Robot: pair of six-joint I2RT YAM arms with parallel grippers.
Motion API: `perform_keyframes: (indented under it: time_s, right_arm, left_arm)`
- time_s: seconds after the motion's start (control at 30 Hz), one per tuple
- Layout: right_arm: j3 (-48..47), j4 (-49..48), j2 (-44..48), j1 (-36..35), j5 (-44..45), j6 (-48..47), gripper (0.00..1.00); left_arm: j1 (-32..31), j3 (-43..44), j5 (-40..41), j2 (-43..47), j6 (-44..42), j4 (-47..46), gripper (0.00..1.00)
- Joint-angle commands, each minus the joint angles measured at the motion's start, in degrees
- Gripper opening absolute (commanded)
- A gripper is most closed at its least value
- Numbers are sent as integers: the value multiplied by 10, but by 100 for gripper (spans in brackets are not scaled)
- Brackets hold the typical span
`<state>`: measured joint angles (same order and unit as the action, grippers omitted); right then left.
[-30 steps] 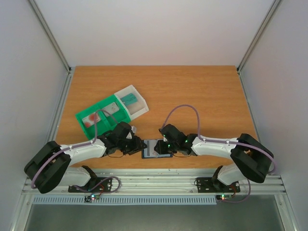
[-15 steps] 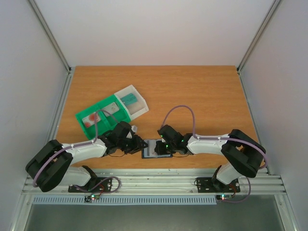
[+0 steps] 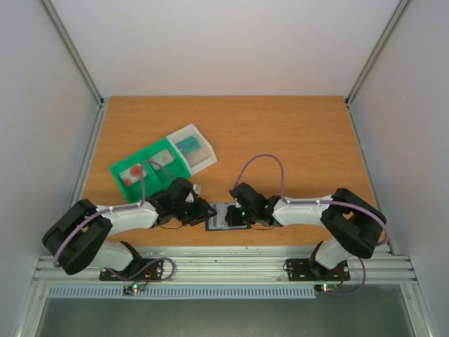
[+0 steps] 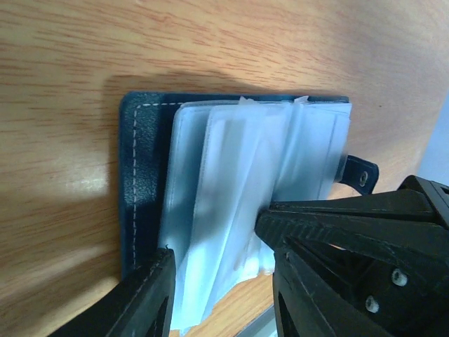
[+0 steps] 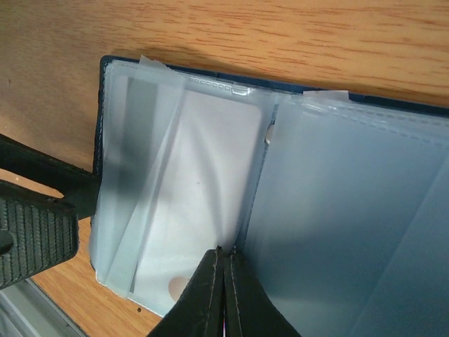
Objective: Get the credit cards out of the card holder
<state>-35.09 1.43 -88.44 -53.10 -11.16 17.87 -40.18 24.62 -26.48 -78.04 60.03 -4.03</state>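
The card holder point(image 3: 226, 217) lies open near the table's front edge, dark navy with clear sleeves fanned out point(image 4: 238, 175). A pale grey credit card point(image 5: 203, 182) shows inside one sleeve. My left gripper point(image 3: 205, 212) is open at the holder's left end; in the left wrist view point(image 4: 214, 242) its jaws straddle the loose sleeve edges without closing on them. My right gripper point(image 3: 236, 214) is shut, and in the right wrist view point(image 5: 224, 254) its tips press at the fold between two sleeves. A teal card point(image 3: 188, 145) lies in the tray.
A green-and-white compartment tray point(image 3: 144, 160) stands behind the left arm, holding a red-marked item point(image 3: 132, 174) and a pale card point(image 3: 163, 160). The table's front edge and the metal rail point(image 3: 224, 263) lie just below the holder. The left finger point(image 5: 35, 239) shows in the right wrist view.
The right arm's elbow has shifted left and its gripper has edged slightly left over the holder. The left arm's elbow has drawn in a little. The holder stays in place.
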Motion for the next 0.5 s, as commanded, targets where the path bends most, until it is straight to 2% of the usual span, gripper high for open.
perform_keyframes:
  time_s: [0.0,0.13,0.37,0.47]
  right_arm:
    - [17,20,1,-3,22,-2,1]
    - [18,19,2,-3,23,-2,1]
    - [19,17,2,-3,24,-1,1]
    - [20,17,4,-3,25,-1,1]
  left_arm:
    - [1,11,13,-9,-13,-7,40]
    - [1,8,8,-11,-17,-16,37]
    - [1,6,-13,-22,-3,-56,24]
    - [1,8,-16,-28,-1,-61,23]
